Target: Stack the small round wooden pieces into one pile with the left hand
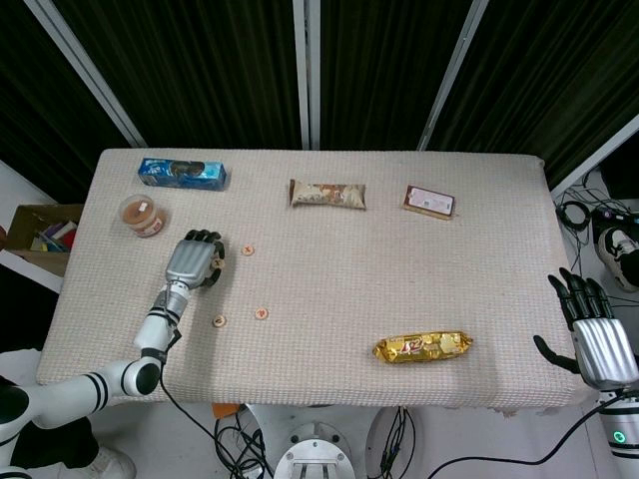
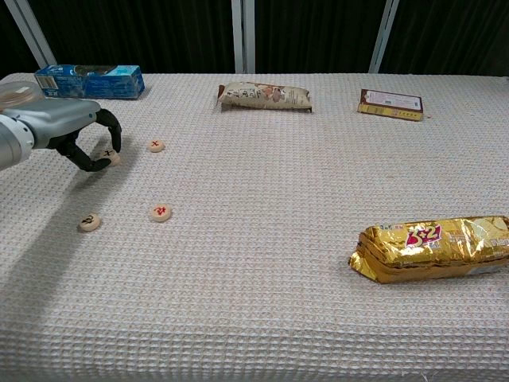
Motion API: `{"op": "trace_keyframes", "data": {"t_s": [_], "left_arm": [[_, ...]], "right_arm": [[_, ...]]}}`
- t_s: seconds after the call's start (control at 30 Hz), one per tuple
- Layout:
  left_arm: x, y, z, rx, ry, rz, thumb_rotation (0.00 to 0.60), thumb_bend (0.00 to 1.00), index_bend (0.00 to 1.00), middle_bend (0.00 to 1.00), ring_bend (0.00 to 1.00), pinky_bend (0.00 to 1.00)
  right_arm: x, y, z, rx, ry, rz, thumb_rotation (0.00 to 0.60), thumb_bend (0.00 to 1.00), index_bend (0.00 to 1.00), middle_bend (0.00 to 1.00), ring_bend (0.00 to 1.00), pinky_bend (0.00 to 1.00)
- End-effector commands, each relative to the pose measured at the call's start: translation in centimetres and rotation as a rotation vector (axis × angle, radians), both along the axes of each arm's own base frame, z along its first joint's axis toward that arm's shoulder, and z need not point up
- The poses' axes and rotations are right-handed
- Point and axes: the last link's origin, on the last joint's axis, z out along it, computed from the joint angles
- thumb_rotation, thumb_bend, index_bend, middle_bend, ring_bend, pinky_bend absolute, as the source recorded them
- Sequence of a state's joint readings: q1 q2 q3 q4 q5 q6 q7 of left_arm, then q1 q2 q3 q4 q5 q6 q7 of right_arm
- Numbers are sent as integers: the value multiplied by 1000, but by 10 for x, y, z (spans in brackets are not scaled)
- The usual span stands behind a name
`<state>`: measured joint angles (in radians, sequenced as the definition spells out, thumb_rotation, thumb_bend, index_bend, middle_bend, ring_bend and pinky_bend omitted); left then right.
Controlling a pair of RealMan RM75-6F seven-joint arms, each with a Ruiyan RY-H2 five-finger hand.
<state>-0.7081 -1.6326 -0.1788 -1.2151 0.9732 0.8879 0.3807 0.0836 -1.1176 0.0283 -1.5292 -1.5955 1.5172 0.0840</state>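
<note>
The left hand (image 2: pixel 67 131) hung low over the near-left part of the cloth-covered table (image 1: pixel 329 299), its dark fingers (image 2: pixel 110 130) curled down around one small wooden disc (image 2: pixel 109 156). That disc sat between the fingertips and the thumb, lying on the cloth; whether it was truly pinched or only caged could not be told from either view. In the head view the same hand (image 1: pixel 192 261) left most of it showing.

Three more discs lay loose near that hand. One (image 2: pixel 156 146) was just to the right of the fingertips, a little farther from the robot. Two others were nearer the robot than the hand: one (image 2: pixel 89 222) almost straight below the palm, another (image 2: pixel 161 212) to its right. All lay flat and apart from each other, so no pile had been formed.

Beyond the left hand stood a round tub (image 1: pixel 142 215), and past that, at the far edge, a blue box (image 1: pixel 182 173). Well to the hand's right along the far side were a long snack packet (image 1: pixel 327 194) and a small brown packet (image 1: pixel 429 202). A gold wrapper (image 2: pixel 433 248) lay far to the right, on the near side.

The right hand (image 1: pixel 594 334) was off the table's right edge, fingers spread and holding nothing.
</note>
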Motion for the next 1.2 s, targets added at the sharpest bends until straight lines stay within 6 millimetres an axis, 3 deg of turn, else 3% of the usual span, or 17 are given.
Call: {"op": "trace_keyframes", "data": {"t_s": [0.03,0.47,0.67,0.93,1.2], "left_arm": [[1,0,0,0,-1,-1,600,376,408,184,120,148],[4,2,-1,5,1,-8,600,364,400,183,121,148],[20,1,0,18,-21,-55,600,353,371,167,120,147],[43,20,-12,12,-40,-34,600,353,393,167,120,147],[49,30,-26,-5,-19,-3,600,351,387,167,120,146]], "right_arm": [[0,0,0,-1,-1,0,600,215,0,0,0,0],[-3,2,1,-6,-3,-6,600,216,0,0,0,0],[-3,3,1,-8,-6,-4,600,216,0,0,0,0],[-4,4,2,-10,-8,-4,600,217,0,0,0,0],[-7,2,0,-5,-12,-6,600,217,0,0,0,0]]}}
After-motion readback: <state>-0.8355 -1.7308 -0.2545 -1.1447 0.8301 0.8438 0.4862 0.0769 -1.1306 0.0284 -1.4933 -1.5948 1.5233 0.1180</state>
